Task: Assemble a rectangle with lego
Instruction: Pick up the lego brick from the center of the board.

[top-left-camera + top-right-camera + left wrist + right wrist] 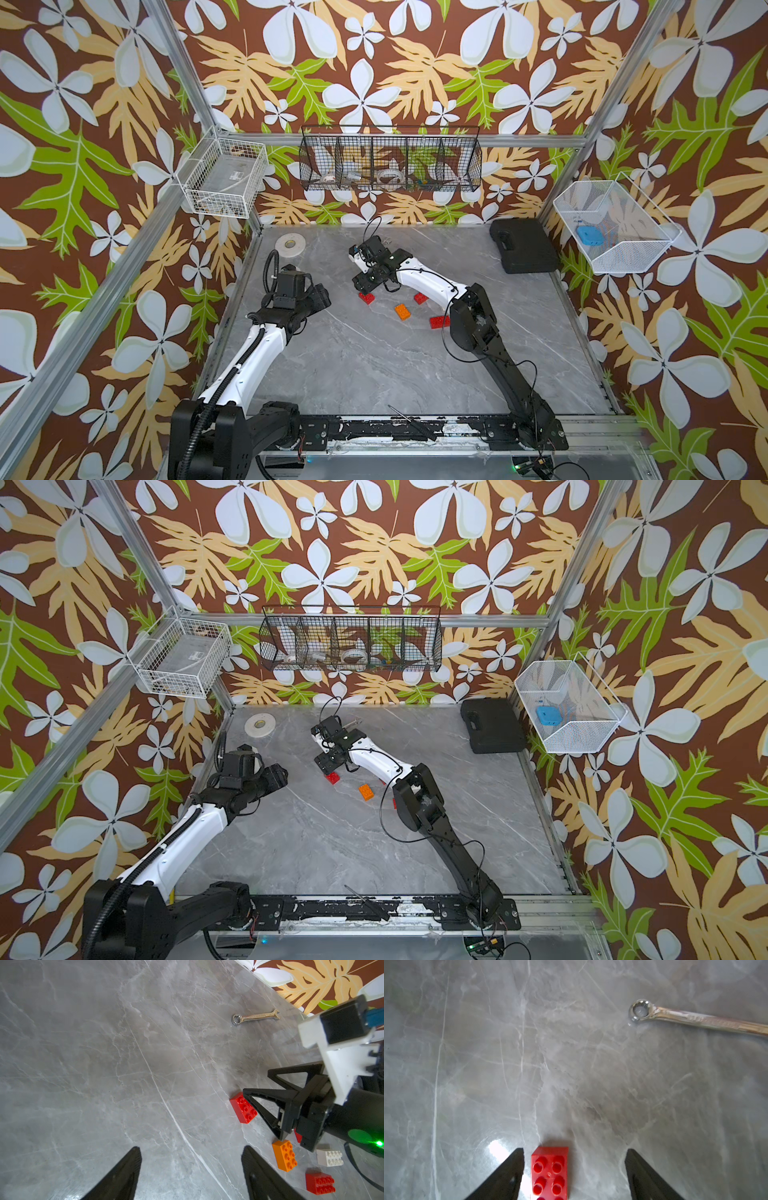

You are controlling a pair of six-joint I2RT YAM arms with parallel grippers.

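The right end effector point(574, 1150) straddles a red brick point(550, 1172) on the desk point(571, 1064), jaws apart (nothing gripped); the left end effector point(191, 1148), likewise apart, hovers over bare table, away from the loose orange brick point(285, 1155) and white brick point(329, 1158).

Both arms reach forward (right lower), left gripper point(191, 1149) and right gripper point(574, 1149) gaping.

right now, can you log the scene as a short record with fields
red bricks: three, loose on the table
orange brick: loose
white brick: loose
joined: none yet
right gripper: open, straddling one red brick
left gripper: open, empty
other: wrench, tape roll, black case
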